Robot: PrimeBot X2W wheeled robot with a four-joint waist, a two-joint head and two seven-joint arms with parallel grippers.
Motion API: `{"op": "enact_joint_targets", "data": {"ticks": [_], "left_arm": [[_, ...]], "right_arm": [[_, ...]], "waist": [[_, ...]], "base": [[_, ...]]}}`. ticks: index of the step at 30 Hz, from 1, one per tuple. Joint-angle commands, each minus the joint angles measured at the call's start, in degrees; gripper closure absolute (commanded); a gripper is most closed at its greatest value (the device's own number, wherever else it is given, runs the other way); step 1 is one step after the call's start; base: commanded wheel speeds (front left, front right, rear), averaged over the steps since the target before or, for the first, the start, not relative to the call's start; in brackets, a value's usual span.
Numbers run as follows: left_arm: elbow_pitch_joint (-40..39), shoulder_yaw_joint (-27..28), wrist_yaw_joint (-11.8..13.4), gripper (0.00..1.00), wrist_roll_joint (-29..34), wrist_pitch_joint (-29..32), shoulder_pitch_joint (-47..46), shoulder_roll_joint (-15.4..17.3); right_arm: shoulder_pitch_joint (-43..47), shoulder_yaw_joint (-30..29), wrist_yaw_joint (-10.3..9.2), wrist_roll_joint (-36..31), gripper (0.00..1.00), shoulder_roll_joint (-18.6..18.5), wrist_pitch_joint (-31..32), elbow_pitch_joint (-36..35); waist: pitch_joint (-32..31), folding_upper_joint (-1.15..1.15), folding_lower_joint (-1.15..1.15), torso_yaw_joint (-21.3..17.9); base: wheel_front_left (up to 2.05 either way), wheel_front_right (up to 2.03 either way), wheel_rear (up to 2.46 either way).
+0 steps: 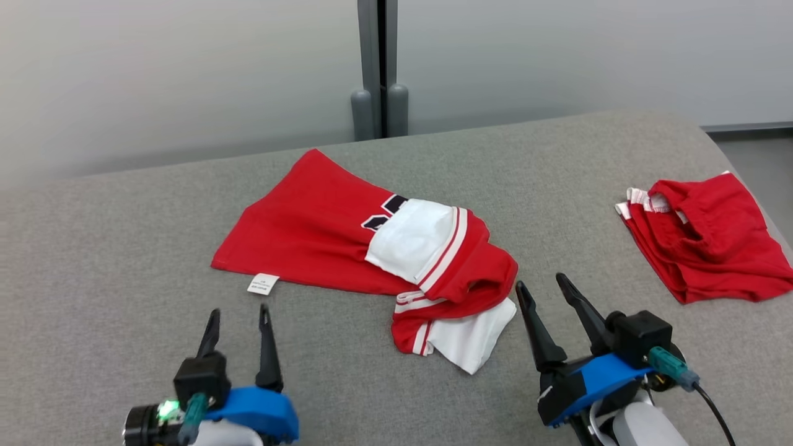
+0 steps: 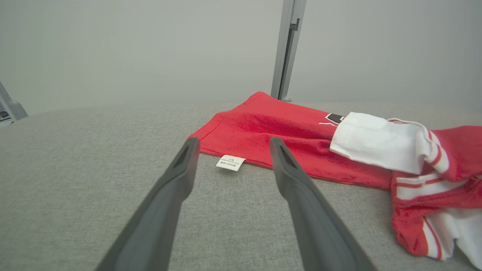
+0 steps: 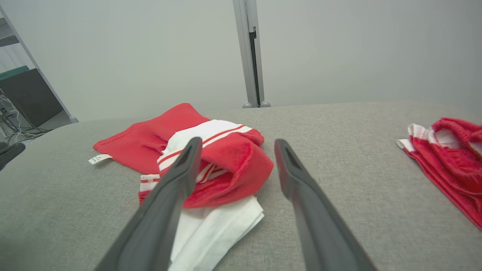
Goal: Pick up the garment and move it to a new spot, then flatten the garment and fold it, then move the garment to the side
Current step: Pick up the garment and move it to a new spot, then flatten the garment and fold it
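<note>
**Work surface.** The grey padded surface [image 1: 124,248] carries two items, which lie well apart.

**Task item.** The garment [image 1: 310,229], a red jersey with white sleeves, lies at the centre of the surface. Its body is spread roughly flat toward the robot's left. Its shoulder end is bunched and doubled over toward the right.

**Other item.** A second red garment [image 1: 712,248] lies in a compact heap near the right edge. It is judged not to be the item in hand.

**Grippers.** The left gripper [image 1: 239,311] is spread wide with nothing between its fingers. It hovers short of the hem. The right gripper [image 1: 540,282] is likewise spread and empty, just beside the bunched shoulder end.

**Handling (judgement).**
- The fabric looks light, soft and limp. It will sag from any single hold and offers no stiffness for pushing.
- The surface covering appears to be a coarse weave, so dragging is likely to bunch the cloth. Lifting is preferable.
- At the doubled-over end a pinch may catch several layers.

**Hold points (judgement).**
- Left: the near hem edge, a single layer, beside the white label [image 1: 262,284].
- Right: the red shoulder fold above the lower white sleeve [image 1: 474,337], not the sleeve itself
</note>
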Motion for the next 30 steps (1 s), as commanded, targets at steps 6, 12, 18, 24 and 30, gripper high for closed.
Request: {"op": "enact_joint_targets", "data": {"ticks": [6,12,18,24,30], "left_arm": [[-3.1,6.1,-1.0,0.0,2.7,-0.1,6.5,-1.1],[-4.7,9.6,-2.9,0.0,4.6,-0.1,10.3,-1.8],[-5.1,11.6,-3.7,0.0,5.3,-0.1,12.2,-2.2],[-5.0,12.3,-4.4,0.0,5.2,-0.1,12.6,-2.3],[-5.1,9.9,-3.9,0.0,3.8,-0.1,11.3,-2.3]], "right_arm": [[3.2,-2.7,0.01,-1.0,0.0,-0.1,0.0,1.4],[4.6,-4.7,0.01,-1.4,0.0,-0.1,0.0,2.3],[5.5,-5.3,0.01,-1.5,0.0,-0.1,0.0,2.4],[5.7,-5.4,0.01,-1.2,0.0,-0.1,0.0,2.7],[5.1,-5.3,0.01,-1.8,0.0,-0.1,0.0,4.9]], "waist": [[-2.8,0.01,0.01,1.1],[-4.0,0.01,0.01,1.9],[-4.6,0.01,0.01,2.4],[-4.5,0.01,0.01,2.8],[-3.4,0.01,0.01,4.1]], "base": [[0.0,0.0,0.0],[0.0,0.0,0.0],[0.0,0.0,0.0],[0.0,0.0,0.0],[0.0,0.0,0.0]]}}
